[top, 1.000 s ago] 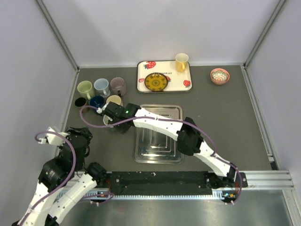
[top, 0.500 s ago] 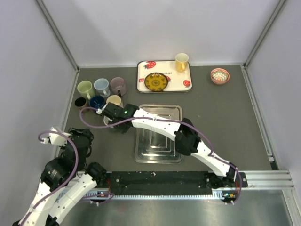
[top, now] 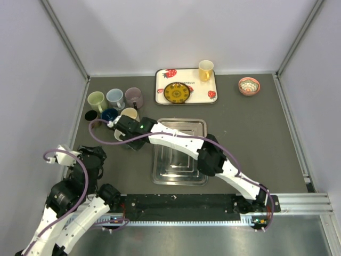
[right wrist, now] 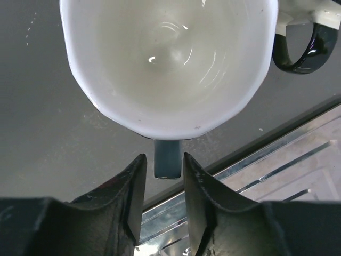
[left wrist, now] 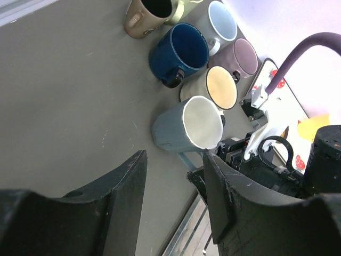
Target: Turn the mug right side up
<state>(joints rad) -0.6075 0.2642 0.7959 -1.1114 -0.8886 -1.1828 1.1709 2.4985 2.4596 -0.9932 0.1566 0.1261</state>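
1. Marks a release: shows the right gripper with jaws slightly spread either side of the handle, after pinching it tight a second ago.
2. Leaves a thin gap on one side of the handle; on the other side, too close to say whether touching or not.
3. Finds the mug upright on the table, mouth up and pale inside showing, near the tray and just beside the other mugs.
4. Gives no sign of the mug shifting as the grip slackens, though the overhead view hides most of it under the arm.
5. Shows the left gripper unchanged: jaws spread, nothing between them, held back well apart from the mug.
6. Suggests the turning itself is done, with only a clean let-go left.
7. Calls for spreading the jaws further, then drawing straight back off the handle.
8. Risks a snag on the handle tipping the mug or knocking it into its neighbours.
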